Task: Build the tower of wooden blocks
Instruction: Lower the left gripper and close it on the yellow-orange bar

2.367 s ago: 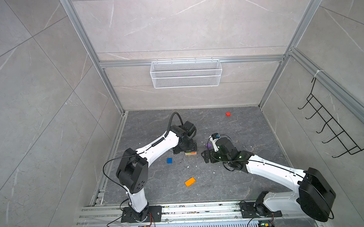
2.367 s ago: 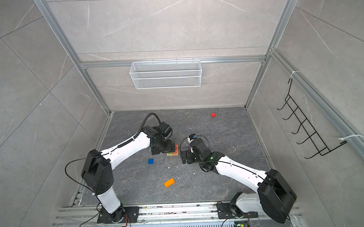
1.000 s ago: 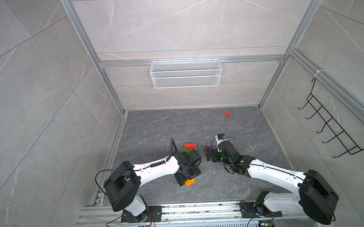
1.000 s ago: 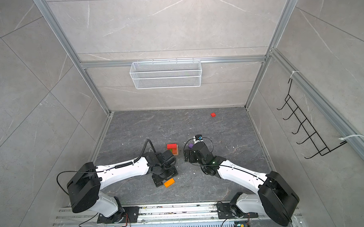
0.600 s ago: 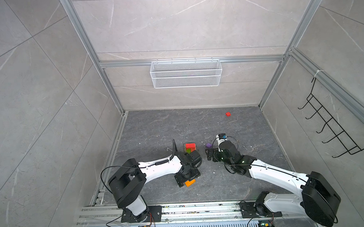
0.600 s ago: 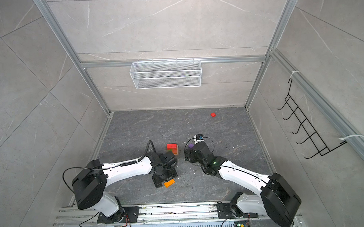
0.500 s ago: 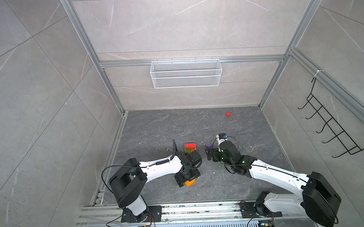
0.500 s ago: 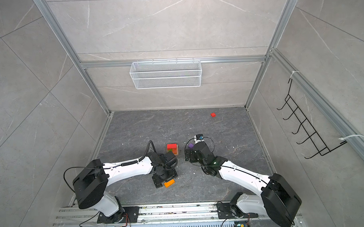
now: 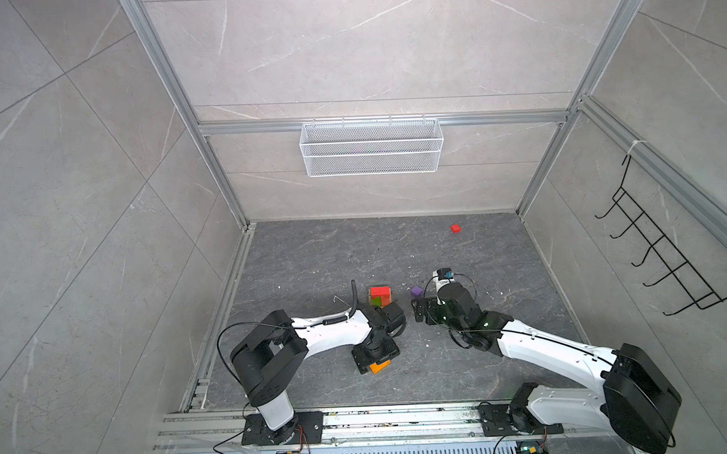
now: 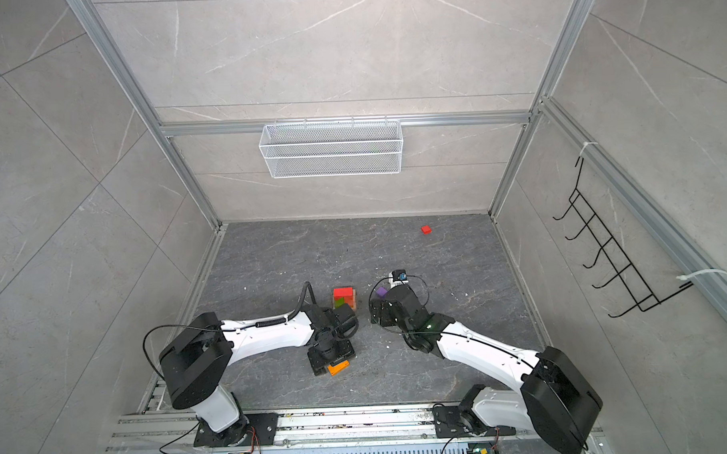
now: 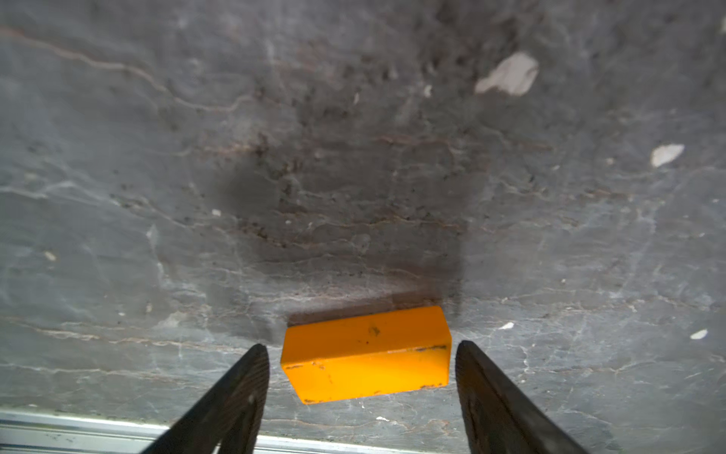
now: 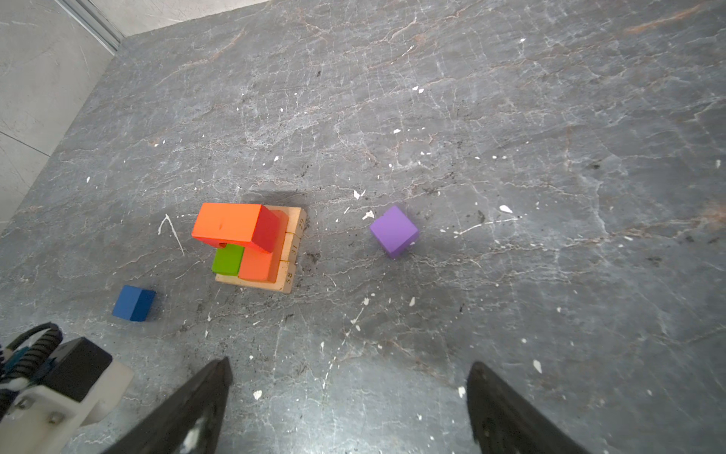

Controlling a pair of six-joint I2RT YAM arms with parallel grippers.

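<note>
**Setting.** Tiled booth with a dark grey, stone-patterned table (image 9: pixel 313 254). A wire basket (image 9: pixel 371 146) hangs on the back wall.

**Wood block tower** (image 9: pixel 380 296). It stands about mid-table, somewhat toward the front edge. It has tan base bars, green and orange slabs on them, and one orange-red block across the top. Judged unfinished, since loose pieces lie around it.

**Orange block** (image 11: pixel 365 353). It lies flat near the front edge, in front of the tower and well apart from it. Its long axis runs from one jaw to the other, slightly skewed, so the jaws face its short ends.

**Left gripper** (image 11: pixel 360 346). It is lowered over the orange block with one jaw at each end. A sliver of table shows at both ends and no contact is visible. This is much the nearer arm to the block.

**Right gripper** (image 12: pixel 349 361). Its jaws are wide and empty, above bare table near the purple cube (image 12: pixel 394 232).

**Loose pieces.**
- The purple cube lies just right of the tower.
- A blue cube (image 12: pixel 133 302) lies on the tower's opposite side.
- A red cube (image 9: pixel 456 228) lies toward the back right corner.

**Note.** The grip would likely land on the block's short ends, and the skew may turn the block as the jaws meet it.
</note>
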